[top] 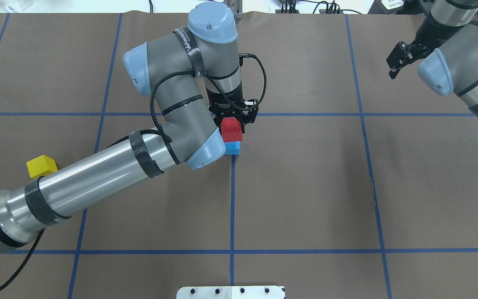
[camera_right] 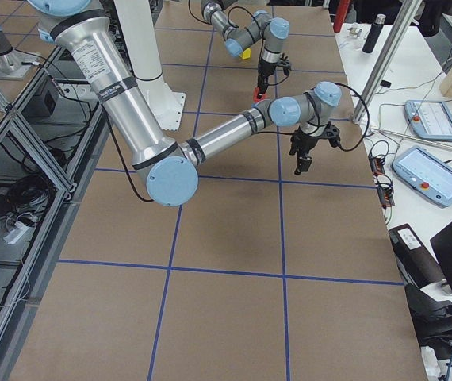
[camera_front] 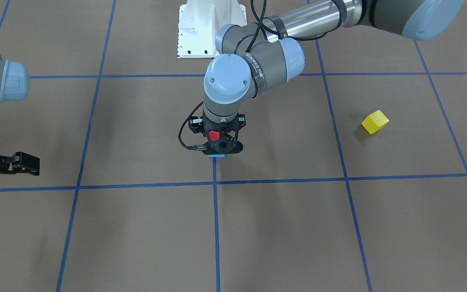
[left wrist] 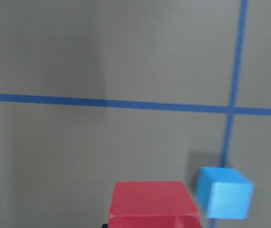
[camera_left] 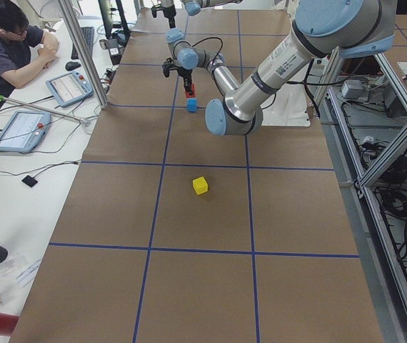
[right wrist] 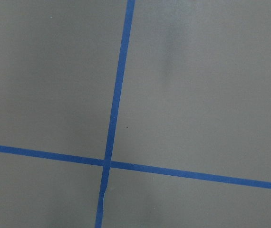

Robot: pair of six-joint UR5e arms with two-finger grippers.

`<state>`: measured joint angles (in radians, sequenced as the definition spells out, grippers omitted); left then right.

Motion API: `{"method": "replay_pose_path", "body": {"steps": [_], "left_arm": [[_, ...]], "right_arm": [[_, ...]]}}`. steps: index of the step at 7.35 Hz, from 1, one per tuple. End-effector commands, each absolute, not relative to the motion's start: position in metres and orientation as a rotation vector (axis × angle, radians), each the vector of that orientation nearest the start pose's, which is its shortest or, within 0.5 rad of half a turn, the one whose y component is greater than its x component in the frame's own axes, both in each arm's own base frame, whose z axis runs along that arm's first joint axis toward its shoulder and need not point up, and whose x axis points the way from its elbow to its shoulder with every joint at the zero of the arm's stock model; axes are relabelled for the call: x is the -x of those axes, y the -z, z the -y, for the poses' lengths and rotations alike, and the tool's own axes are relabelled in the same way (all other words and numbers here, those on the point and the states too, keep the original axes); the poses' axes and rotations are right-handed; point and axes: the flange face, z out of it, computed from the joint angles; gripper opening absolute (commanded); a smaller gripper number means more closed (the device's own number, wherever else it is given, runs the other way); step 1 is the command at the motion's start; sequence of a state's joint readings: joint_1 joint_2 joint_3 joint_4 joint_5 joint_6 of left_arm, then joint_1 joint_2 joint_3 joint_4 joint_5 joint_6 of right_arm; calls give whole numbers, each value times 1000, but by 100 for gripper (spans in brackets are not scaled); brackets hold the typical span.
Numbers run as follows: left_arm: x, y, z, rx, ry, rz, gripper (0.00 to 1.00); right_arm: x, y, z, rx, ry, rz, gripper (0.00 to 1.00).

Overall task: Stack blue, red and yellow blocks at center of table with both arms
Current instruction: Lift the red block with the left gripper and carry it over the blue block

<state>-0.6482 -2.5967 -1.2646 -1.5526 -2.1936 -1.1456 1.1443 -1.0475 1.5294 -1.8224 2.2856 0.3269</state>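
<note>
Mid-frame, the left end effector (top: 231, 126) clamps the red block (top: 231, 130) above the blue block (top: 232, 148). Seemingly light, rigid; grip flat sides. Far left lies the yellow block (top: 42, 166); right end effector (top: 398, 60) open.

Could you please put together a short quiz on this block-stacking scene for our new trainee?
1. True or false: the yellow block already sits on top of the blue block.
2. What does the left gripper hold? A) the red block B) the blue block C) nothing
3. On which arm's side of the table does the yellow block lie?
Key: 1 false, it lies alone on the table; 2 A; 3 the left arm's side.
</note>
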Motion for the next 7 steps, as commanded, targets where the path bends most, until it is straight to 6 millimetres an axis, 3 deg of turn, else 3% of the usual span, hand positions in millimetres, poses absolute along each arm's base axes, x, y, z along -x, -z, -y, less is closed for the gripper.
{"method": "replay_pose_path", "body": {"steps": [1, 7], "left_arm": [[-596, -135, 535, 157, -7, -879, 0], [-595, -140, 538, 136, -3, -866, 0]], "right_arm": [[217, -401, 641, 61, 175, 744, 100], [218, -401, 641, 61, 176, 744, 100]]}}
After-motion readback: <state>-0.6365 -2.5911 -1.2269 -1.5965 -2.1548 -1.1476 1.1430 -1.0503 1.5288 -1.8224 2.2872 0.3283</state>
